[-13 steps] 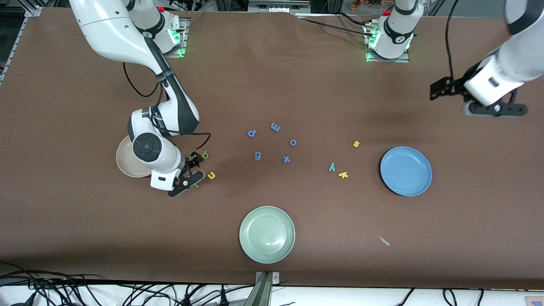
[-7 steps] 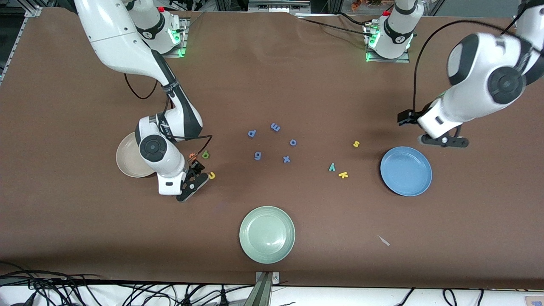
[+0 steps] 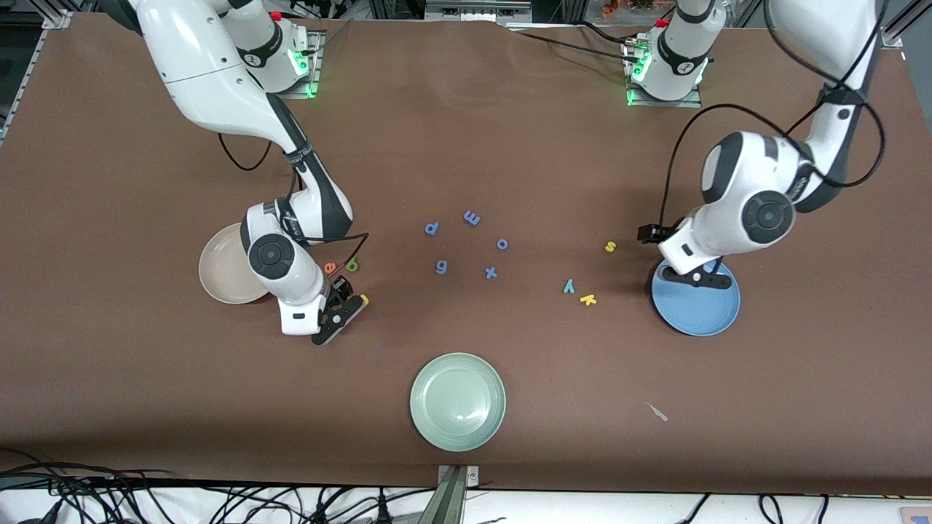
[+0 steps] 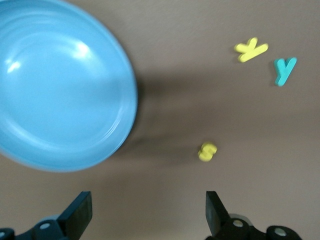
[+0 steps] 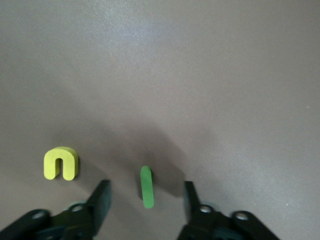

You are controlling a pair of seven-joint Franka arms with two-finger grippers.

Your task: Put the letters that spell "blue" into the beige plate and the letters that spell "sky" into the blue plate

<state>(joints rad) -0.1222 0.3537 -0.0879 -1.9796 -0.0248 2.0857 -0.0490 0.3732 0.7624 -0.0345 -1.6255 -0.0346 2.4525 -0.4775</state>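
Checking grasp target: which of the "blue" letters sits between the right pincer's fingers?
The green l, a plain bar lying between the right pincer fingers; the yellow u lies just outside them.

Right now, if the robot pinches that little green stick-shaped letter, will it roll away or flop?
The little green bar-shaped foam-like letter l lies flat on the brown table, so it probably won't roll. It looks short and thick, so likely stiff. Being tiny, it is probably light and might skid between the right gripper fingers.
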